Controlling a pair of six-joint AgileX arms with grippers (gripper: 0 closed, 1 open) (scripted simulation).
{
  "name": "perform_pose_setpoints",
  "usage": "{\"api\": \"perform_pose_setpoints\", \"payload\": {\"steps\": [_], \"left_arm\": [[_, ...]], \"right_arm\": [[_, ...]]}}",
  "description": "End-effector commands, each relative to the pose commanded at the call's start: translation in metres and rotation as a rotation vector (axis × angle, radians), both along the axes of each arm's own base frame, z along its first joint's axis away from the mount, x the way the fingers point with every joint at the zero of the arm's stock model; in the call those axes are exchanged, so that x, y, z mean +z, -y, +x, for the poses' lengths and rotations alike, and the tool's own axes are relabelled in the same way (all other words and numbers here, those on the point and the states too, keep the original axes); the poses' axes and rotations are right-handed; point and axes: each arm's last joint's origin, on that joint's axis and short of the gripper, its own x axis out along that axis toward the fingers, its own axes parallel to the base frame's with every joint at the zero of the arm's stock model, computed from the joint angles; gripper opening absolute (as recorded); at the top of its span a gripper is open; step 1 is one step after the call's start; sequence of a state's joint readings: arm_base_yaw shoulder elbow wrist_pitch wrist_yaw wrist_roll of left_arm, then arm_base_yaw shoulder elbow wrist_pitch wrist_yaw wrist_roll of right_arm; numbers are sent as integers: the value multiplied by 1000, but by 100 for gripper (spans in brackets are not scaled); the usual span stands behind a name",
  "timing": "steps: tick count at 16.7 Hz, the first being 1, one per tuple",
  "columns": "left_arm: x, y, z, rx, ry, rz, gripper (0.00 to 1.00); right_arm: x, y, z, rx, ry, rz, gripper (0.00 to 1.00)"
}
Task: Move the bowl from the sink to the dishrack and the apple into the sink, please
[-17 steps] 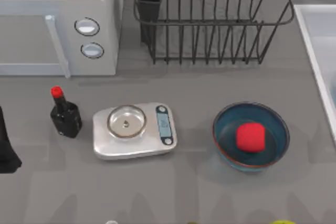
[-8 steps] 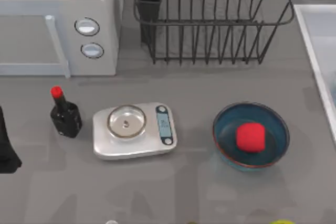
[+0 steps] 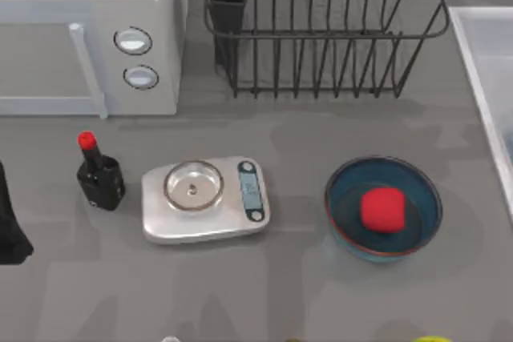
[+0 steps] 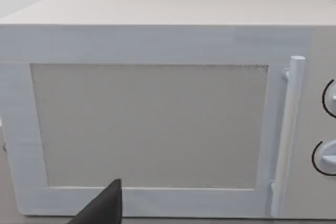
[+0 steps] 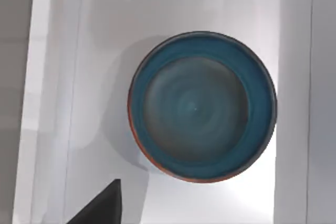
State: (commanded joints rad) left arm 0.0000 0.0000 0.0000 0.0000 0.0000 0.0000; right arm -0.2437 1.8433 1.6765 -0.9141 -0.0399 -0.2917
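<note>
Grey desk (image 3: pixel 288 294): apple (image 3: pixel 381 209) sits in a 2nd bowl (image 3: pixel 383 208), dishrack (image 3: pixel 321 30) empty; right tool over sink (image 5: pixel 58 77) w/ target bowl (image 5: pixel 202 106) below, prob lining up grasp; tool spread can't tell.

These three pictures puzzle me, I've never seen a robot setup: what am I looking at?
It is a simulated two-armed AgileX robot at a table. One camera looks down from above; the other two ride on the arms' wrists. From above: a microwave, a dishrack, a bottle, a scale, and an apple in a bowl on the table. The sink is at the right edge. The left wrist faces the microwave. The right wrist looks down at a second bowl in the sink. Nothing is visibly held.
</note>
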Motion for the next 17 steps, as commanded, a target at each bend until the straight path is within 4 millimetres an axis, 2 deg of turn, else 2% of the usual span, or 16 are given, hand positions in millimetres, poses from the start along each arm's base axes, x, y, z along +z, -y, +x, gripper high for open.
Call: {"api": "perform_pose_setpoints", "payload": {"steps": [2, 4, 7, 9, 12, 17], "left_arm": [[0, 0, 0, 0, 0, 0, 100], [0, 0, 0, 0, 0, 0, 100], [0, 0, 0, 0, 0, 0, 100], [0, 0, 0, 0, 0, 0, 100], [0, 0, 0, 0, 0, 0, 100], [0, 0, 0, 0, 0, 0, 100]], "right_arm": [[-29, 23, 34, -15, -111, 19, 100], [-61, 46, 59, -31, -206, 41, 100], [-104, 74, 80, -55, -312, 71, 100], [-125, 87, 87, -66, -356, 85, 100], [-138, 95, 90, -74, -383, 95, 100], [-138, 92, 91, -69, -384, 94, 100]]}}
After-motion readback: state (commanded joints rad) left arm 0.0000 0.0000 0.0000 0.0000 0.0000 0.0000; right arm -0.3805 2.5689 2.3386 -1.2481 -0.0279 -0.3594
